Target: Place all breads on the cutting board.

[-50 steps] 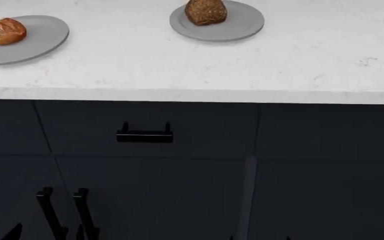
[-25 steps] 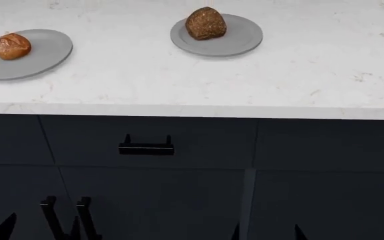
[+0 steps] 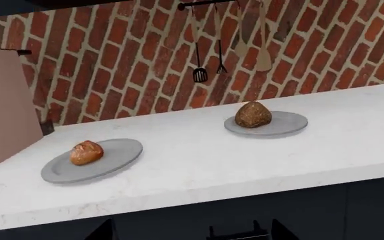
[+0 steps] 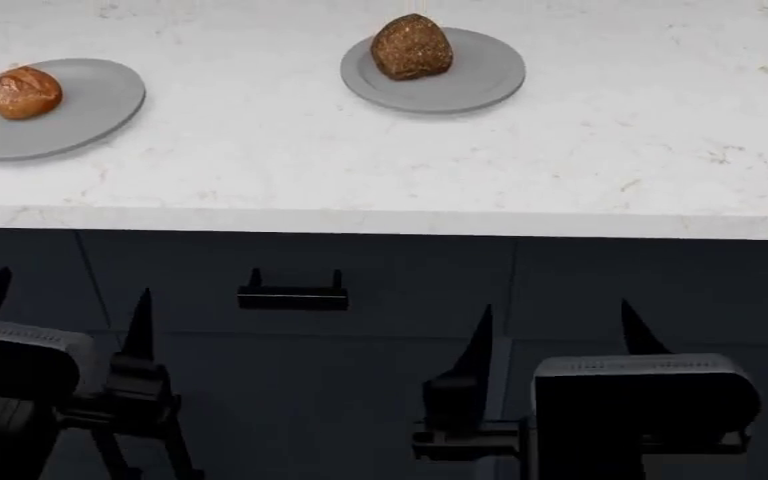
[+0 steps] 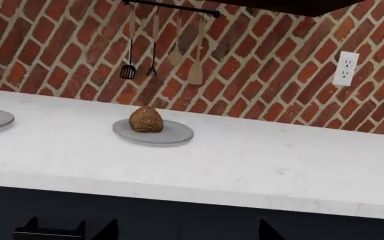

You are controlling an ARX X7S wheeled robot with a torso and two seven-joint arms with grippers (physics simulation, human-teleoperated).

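Observation:
A dark brown speckled bread (image 4: 412, 47) stands on a round grey plate (image 4: 478, 80) at the counter's far middle; the wrist views also show this bread (image 3: 253, 114) (image 5: 146, 120). A reddish-orange bread (image 4: 25, 92) (image 3: 86, 152) lies on a second grey plate (image 4: 84, 115) at the far left. The cutting board is out of view. My left gripper (image 4: 64, 305) (image 3: 192, 232) and right gripper (image 4: 558, 330) (image 5: 186, 232) are both open and hold nothing. They hang in front of the dark cabinet, below the counter's edge and well short of the plates.
The white marble counter (image 4: 357, 170) ends in a front edge above dark cabinets with a black drawer handle (image 4: 292, 293). Behind it a brick wall carries hanging utensils (image 5: 155, 55) and an outlet (image 5: 345, 69). A pinkish panel (image 3: 2, 110) stands at the counter's left end.
Both grippers have risen from the bottom edge into full sight in the head view. A second ago the counter sat higher in that view. The breads have not moved.

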